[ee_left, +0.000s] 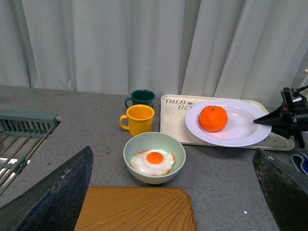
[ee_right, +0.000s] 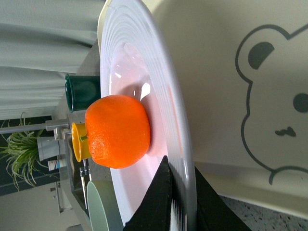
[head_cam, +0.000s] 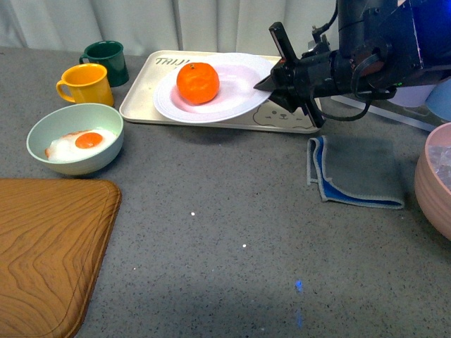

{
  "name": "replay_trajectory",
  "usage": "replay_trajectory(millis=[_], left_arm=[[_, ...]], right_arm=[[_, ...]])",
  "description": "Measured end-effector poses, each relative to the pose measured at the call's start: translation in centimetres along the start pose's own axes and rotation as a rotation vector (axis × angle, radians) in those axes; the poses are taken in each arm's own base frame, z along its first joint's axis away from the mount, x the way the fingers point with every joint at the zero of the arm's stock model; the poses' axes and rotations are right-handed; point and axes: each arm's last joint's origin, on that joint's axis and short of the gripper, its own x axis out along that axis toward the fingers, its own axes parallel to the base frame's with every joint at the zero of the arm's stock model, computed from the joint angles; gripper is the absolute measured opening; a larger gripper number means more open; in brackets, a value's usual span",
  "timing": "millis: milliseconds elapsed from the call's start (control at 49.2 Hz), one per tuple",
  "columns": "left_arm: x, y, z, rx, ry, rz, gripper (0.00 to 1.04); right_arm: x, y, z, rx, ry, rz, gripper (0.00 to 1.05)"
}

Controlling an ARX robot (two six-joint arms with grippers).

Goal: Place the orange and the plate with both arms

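While the right gripper (head_cam: 271, 79) is clamping its two black fingers on the near-right rim of the plate (head_cam: 232, 98), one finger above the rim and one below, the orange (head_cam: 198, 82) is sitting inside the plate, left of its centre; the plate itself is lying over the beige bear tray (head_cam: 141, 98) at the back of the table; whether it is resting on the tray or raised off it, I cannot tell; the left gripper (ee_left: 172, 159) is showing only in its own wrist view, its dark fingers (ee_left: 57, 192) standing wide apart and holding nothing, well short of the tray; a pale green bowl (head_cam: 42, 134) with a fried egg (head_cam: 88, 140) is sitting left of the tray, a yellow mug (head_cam: 88, 83) and a dark green mug (head_cam: 107, 60) behind it; a grey cloth (head_cam: 359, 172) is lying below the right arm.
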Motion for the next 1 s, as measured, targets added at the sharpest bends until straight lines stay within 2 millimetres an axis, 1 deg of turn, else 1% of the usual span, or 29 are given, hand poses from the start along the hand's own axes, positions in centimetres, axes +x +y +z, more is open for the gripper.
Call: replay_trajectory(millis=[102,183,203,244,305,366,427,468,509,570,631,671,732,793,875,997], left_arm=[[0.0,0.0,0.0,0.0,0.0,0.0,0.98],[0.0,0.0,0.0,0.0,0.0,0.0,0.98],[0.0,0.0,0.0,0.0,0.0,0.0,0.98],[0.0,0.0,0.0,0.0,0.0,0.0,0.98],[0.0,0.0,0.0,0.0,0.0,0.0,0.98],[0.0,0.0,0.0,0.0,0.0,0.0,0.98],[0.0,0.0,0.0,0.0,0.0,0.0,0.98],[0.0,0.0,0.0,0.0,0.0,0.0,0.98],[0.0,0.0,0.0,0.0,0.0,0.0,0.98],[0.0,0.0,0.0,0.0,0.0,0.0,0.98],[0.0,0.0,0.0,0.0,0.0,0.0,0.98],[0.0,0.0,0.0,0.0,0.0,0.0,0.98],[0.0,0.0,0.0,0.0,0.0,0.0,0.98],[0.0,0.0,0.0,0.0,0.0,0.0,0.98],[0.0,0.0,0.0,0.0,0.0,0.0,0.98],[0.0,0.0,0.0,0.0,0.001,0.0,0.98]], right_arm=[[0.7,0.1,0.7,-0.008,-0.002,-0.023,0.03],[1.0,-0.2,0.9,-0.017,-0.002,-0.047,0.03],[1.0,-0.3,0.9,-0.019,0.002,-0.054,0.04],[0.9,-0.4,0.9,-0.022,0.002,-0.06,0.09],[0.8,-0.6,1.1,-0.031,-0.001,-0.068,0.23],[0.6,-0.9,1.2,-0.041,-0.016,-0.082,0.34],[0.0,-1.3,1.1,-0.07,-0.034,-0.107,0.48],[-0.4,-1.4,1.0,-0.09,-0.043,-0.122,0.55],[-1.1,-1.2,0.9,-0.127,-0.059,-0.127,0.64],[-2.2,-0.4,0.8,-0.194,-0.09,-0.136,0.77],[-3.9,1.2,0.7,-0.278,-0.122,-0.103,0.91],[-5.1,2.3,0.5,-0.326,-0.152,-0.115,0.97],[-6.7,3.6,0.2,-0.413,-0.195,-0.132,0.94],[-8.2,4.4,-0.2,-0.483,-0.225,-0.16,0.95],[-9.4,4.8,-0.8,-0.558,-0.267,-0.198,0.95],[-11.1,4.8,-1.9,-0.647,-0.326,-0.258,0.95]])
